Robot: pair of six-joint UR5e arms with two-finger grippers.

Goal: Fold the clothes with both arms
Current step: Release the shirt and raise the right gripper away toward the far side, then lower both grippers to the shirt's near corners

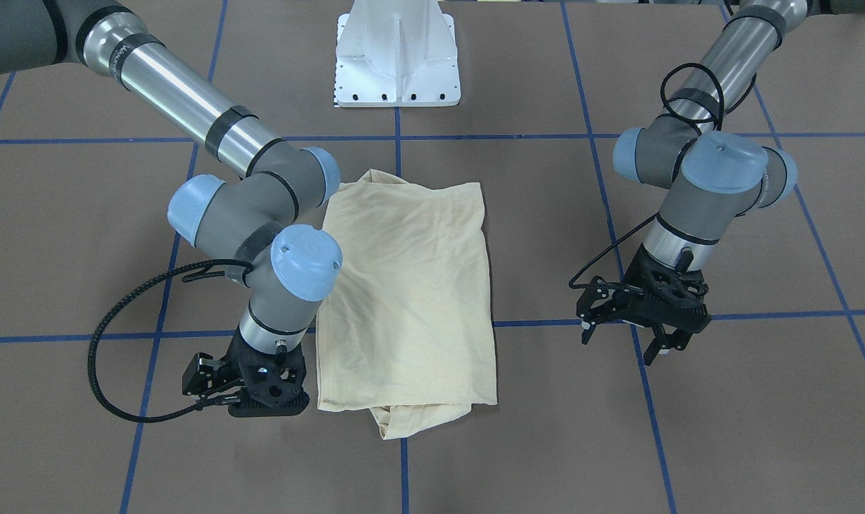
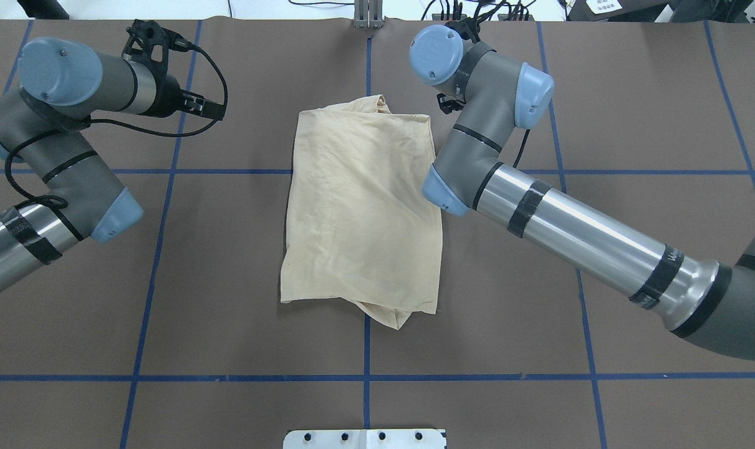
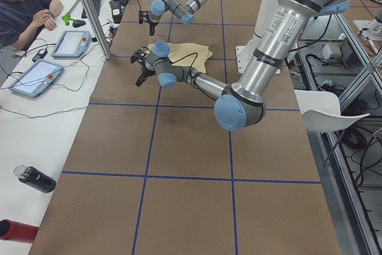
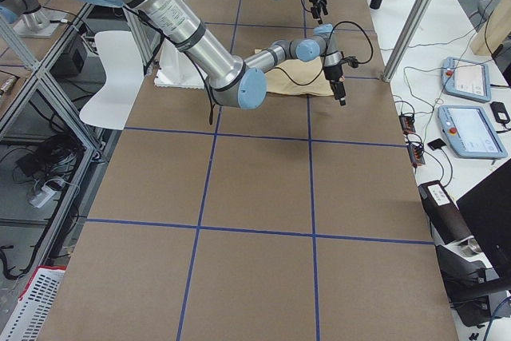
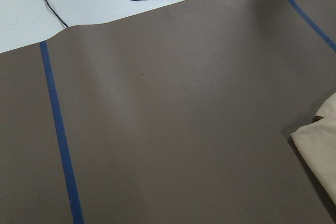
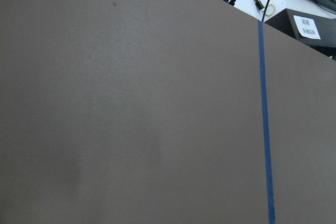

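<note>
Long-sleeved shirt (image 1: 403,285) lies flat on the desk (image 1: 725,428), folded to a rough rectangle with its plain cream side up, a short way out from the white pedestal base (image 1: 396,57) and roughly centred on the blue tape line (image 1: 404,471) running out from that base. A bunched fold sticks out from the shirt's end nearest the base, and another from the end farthest from the base. Left claw (image 1: 621,343): fingers spread apart and pointing down, nothing between them; positioned out from the base on the robot's left, well apart from the shirt. Right claw (image 1: 268,400): on the robot's right, just beside the shirt corner farthest from the base. I cannot tell how far apart its fingers are, but they are held above the desk, not touching the cloth. Left wrist view: brown desk surface and one shirt corner at the picture's right edge. Right wrist view: desk surface and a tape line, with cables, a black box and a keyboard beyond the edge.
</note>
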